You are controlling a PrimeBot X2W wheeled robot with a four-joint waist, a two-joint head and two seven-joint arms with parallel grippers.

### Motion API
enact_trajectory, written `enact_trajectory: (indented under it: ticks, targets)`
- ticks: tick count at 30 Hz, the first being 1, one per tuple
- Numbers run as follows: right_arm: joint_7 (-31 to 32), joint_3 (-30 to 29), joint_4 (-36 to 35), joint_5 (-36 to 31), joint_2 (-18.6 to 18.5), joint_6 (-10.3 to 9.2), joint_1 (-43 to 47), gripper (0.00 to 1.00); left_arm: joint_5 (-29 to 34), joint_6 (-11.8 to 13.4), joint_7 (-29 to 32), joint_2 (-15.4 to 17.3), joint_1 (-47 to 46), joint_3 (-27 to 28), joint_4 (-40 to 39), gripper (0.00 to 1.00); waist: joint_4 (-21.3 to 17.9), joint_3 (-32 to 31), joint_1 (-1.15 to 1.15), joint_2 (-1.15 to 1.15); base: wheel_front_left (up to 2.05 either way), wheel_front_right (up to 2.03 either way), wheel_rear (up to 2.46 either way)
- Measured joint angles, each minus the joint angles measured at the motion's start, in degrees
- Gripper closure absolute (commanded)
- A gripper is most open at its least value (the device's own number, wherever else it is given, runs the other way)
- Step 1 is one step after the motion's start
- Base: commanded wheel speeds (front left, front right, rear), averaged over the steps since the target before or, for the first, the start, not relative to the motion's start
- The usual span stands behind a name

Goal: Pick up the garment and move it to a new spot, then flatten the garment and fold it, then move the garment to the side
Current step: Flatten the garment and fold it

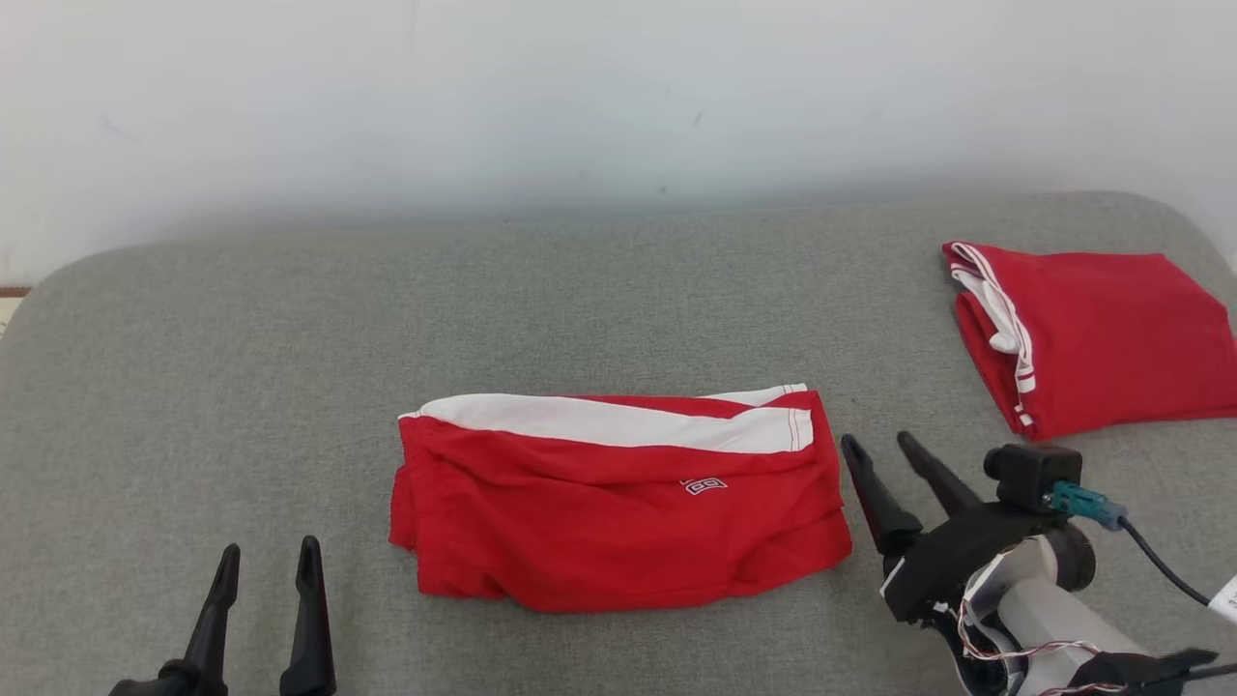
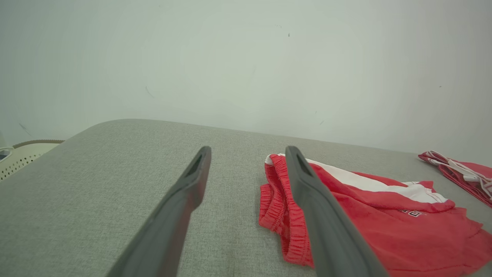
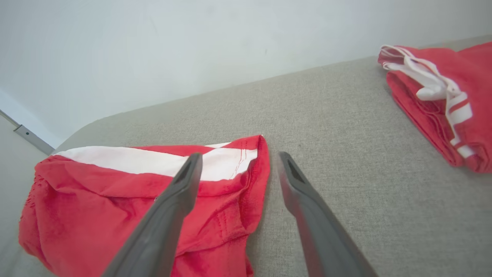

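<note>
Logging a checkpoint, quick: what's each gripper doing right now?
Left gripper: open, holding nothing.
Right gripper: open, holding nothing.

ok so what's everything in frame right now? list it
folded garment: 1, red with a white band, middle of the pad
second folded garment: 1, red with white-and-red striped trim, far right of the pad
pad: 1, grey fabric, under both garments
wall: 1, white, behind the pad
pale object: 1, off-white with small holes, past the pad's left edge; can't tell what it is
cable: 1, black, off the right wrist
left hand: 1, dark, open, lower left, clear of the cloth
right hand: 1, dark, open, just right of the middle garment's edge
</note>
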Motion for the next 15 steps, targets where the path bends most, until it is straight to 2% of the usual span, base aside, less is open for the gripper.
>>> enact_trajectory:
  ticks: [4, 8, 9, 15]
  targets:
    - [0.0, -8.4, -4.4, -10.6, 0.5, 0.0, 3.4, 0.0, 0.1, 0.6, 0.0, 0.0, 1.0, 0.4, -0.5, 0.0, -0.6, -0.7, 0.0, 0.0, 0.0, 0.0, 0.0]
    - [0.0, -16.7, -9.5, -18.7, 2.8, 0.0, 8.6, 0.0, 0.5, 0.7, 0.0, 0.0, 1.5, 1.0, -1.1, 0.0, -1.1, -1.4, 0.0, 0.0, 0.0, 0.0, 0.0]
    - [0.0, -16.7, -9.5, -18.7, 2.8, 0.0, 8.6, 0.0, 0.5, 0.7, 0.0, 0.0, 1.5, 1.0, -1.1, 0.0, -1.1, -1.4, 0.0, 0.0, 0.0, 0.0, 0.0]
    - [0.0, -25.9, -15.6, -27.9, 5.7, 0.0, 15.8, 0.0, 2.0, 0.7, 0.0, 0.0, 2.9, 2.4, -1.5, 0.0, -1.6, -2.6, 0.0, 0.0, 0.0, 0.0, 0.0]
